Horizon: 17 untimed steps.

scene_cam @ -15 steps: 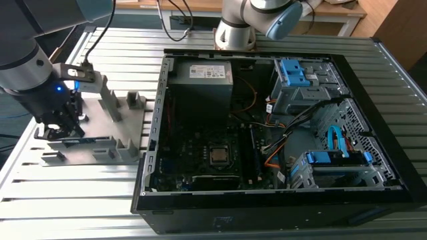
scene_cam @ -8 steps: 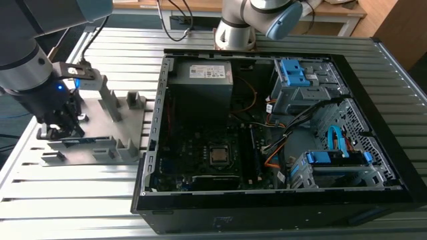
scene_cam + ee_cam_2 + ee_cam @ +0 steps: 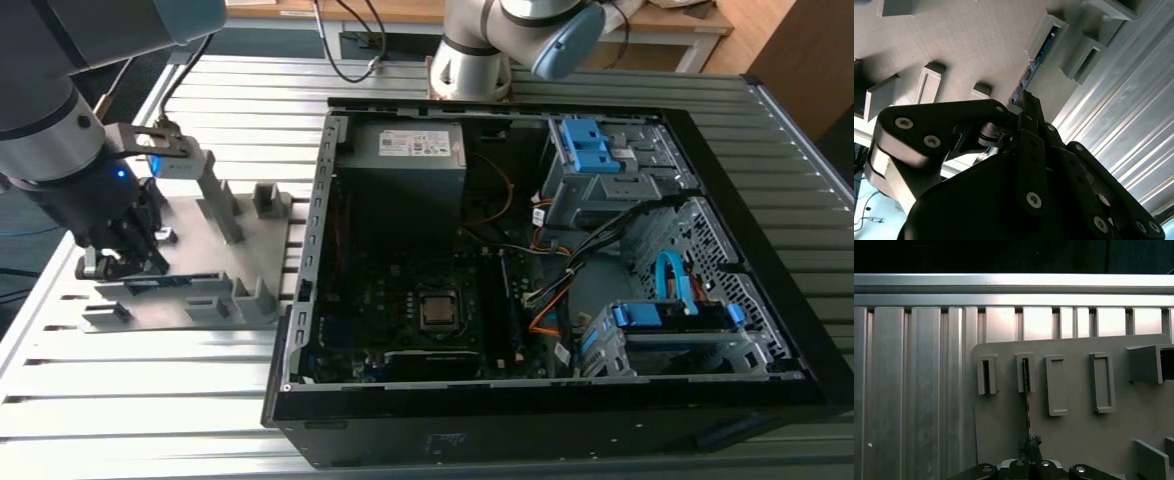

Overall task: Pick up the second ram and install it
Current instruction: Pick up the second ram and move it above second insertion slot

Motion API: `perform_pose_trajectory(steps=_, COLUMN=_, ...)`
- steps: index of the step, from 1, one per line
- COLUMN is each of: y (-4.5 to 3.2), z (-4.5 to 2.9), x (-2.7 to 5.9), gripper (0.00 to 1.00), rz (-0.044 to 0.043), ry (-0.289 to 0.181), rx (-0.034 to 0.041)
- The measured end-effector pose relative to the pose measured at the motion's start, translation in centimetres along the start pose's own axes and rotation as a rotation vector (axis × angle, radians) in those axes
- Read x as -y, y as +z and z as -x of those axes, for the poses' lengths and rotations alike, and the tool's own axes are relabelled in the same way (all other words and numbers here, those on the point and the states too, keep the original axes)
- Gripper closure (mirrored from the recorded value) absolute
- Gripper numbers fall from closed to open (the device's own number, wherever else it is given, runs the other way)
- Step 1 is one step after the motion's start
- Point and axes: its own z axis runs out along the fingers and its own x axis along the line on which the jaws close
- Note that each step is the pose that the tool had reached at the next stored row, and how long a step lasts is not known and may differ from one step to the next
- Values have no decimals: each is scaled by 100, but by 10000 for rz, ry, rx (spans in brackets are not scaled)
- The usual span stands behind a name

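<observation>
Slats of an aluminium table (image 3: pixel 134 400) carry two things in the exterior view: a grey fixture plate (image 3: pixel 267 240) toward the exterior view's left and an open computer case (image 3: pixel 310 250) beside it. The dark arm (image 3: pixel 54 110) reaches down over the plate, and its gripper (image 3: pixel 114 268) sits low at the plate's near end. The second ram (image 3: pixel 160 283) shows as a bluish strip standing on edge between small grey blocks, just beside the gripper. Inside the case lie the motherboard (image 3: pixel 400 300) with its processor socket (image 3: pixel 437 312), a power supply (image 3: pixel 400 160) and blue drive caddies (image 3: pixel 587 140). A light-grey robot arm (image 3: pixel 481 50) stands behind the case.

In the second wrist view, the gripper (image 3: pixel 1026 100) has its black fingers (image 3: pixel 1030 112) drawn together beside the near end of the second ram (image 3: pixel 1036 62). The stick runs away from them on its thin edge, and its far end sits in a slotted block (image 3: pixel 1041 30) of the fixture plate (image 3: pixel 969 40). The ribbed table (image 3: pixel 1119 115) lies alongside.

In the first wrist view, the second ram (image 3: pixel 1026 400) appears edge-on as a thin dark line. One end is in the second of four slotted blocks (image 3: pixel 1019 372), the other is beside the gripper (image 3: pixel 1029 444). The stick still rests in the fixture plate (image 3: pixel 1074 440), with the table (image 3: pixel 914 390) beyond.
</observation>
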Motion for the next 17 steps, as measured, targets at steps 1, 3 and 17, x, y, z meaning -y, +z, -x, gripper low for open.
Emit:
perform_pose_trajectory(steps=1, y=0, z=0, x=0, gripper=89, rz=0, ry=-2, rx=0)
perform_pose_trajectory(steps=3, y=0, z=0, x=0, gripper=83, rz=0, ry=-7, rx=0)
perform_pose_trajectory(steps=17, y=161, z=-1, x=-58, gripper=70, rz=7, ry=-214, rx=118)
